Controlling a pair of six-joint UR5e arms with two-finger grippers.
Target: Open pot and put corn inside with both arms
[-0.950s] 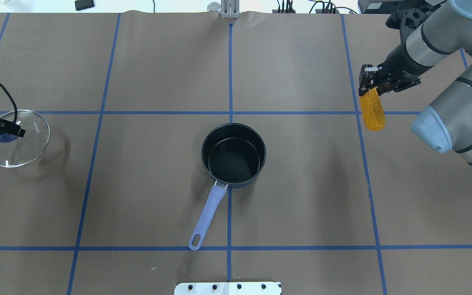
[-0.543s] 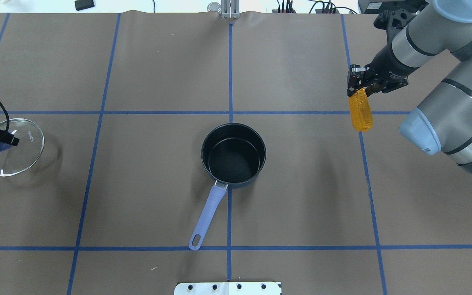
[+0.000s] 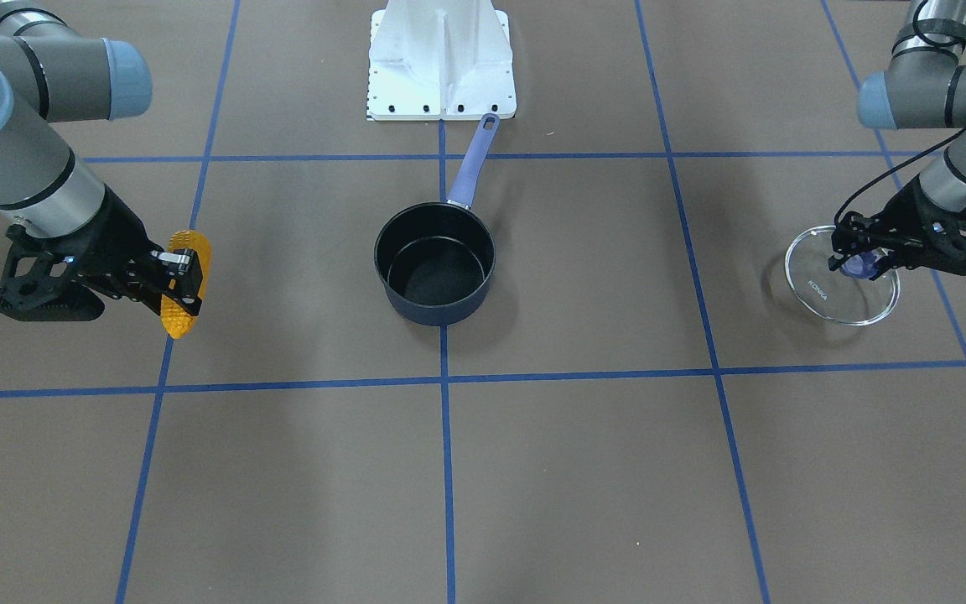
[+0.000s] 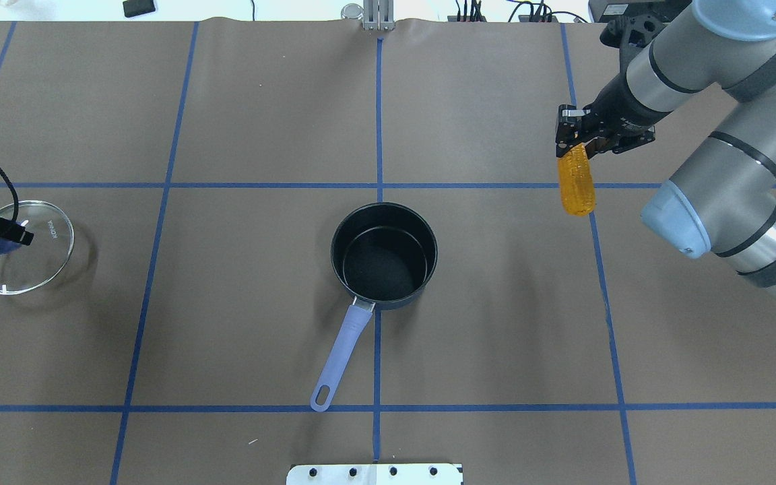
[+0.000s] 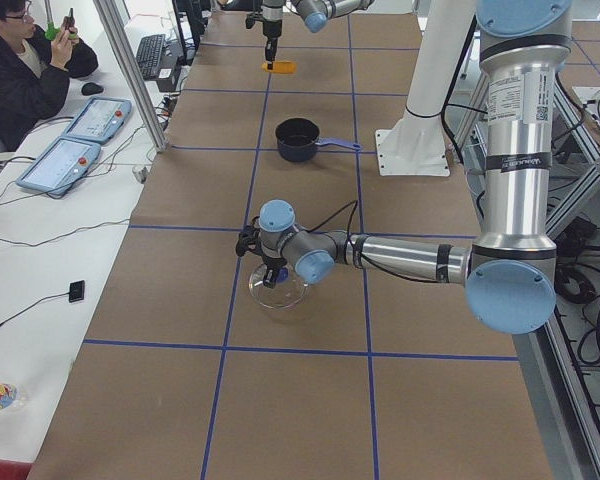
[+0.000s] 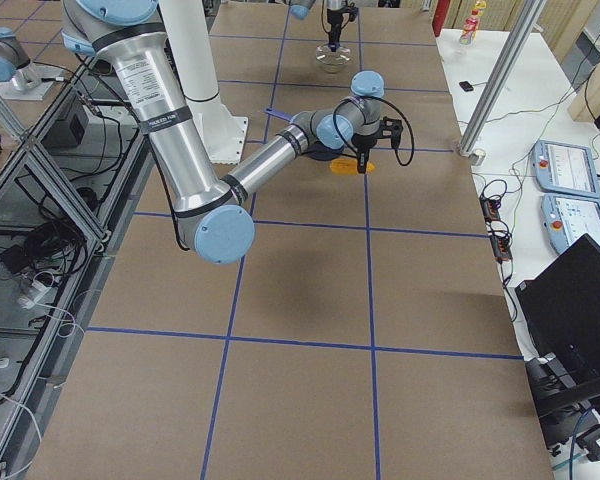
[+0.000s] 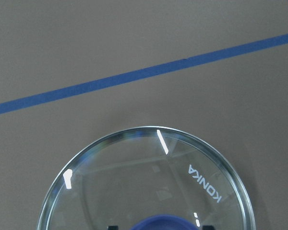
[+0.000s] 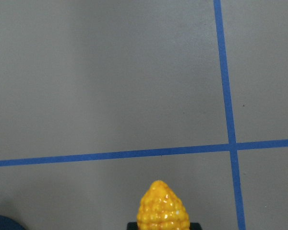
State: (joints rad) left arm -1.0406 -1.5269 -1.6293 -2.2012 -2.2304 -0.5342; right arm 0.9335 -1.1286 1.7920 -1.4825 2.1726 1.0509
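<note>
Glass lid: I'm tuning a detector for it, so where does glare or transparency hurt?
Left wrist view: the glass lid is sharp, with small white glints by its rim; overhead view: nearly see-through, only rim and soft shadow show; left side view: small and faint.

We're counting one pot point(image 4: 381, 266) sitting on the tabletop point(image 4: 240, 121), one glass lid point(image 4: 34, 263), one corn point(image 4: 576, 185), and two arms working, the left arm point(image 5: 410, 255) and the right arm point(image 4: 731, 182), with one white pedestal point(image 3: 441, 59) standing behind
</note>
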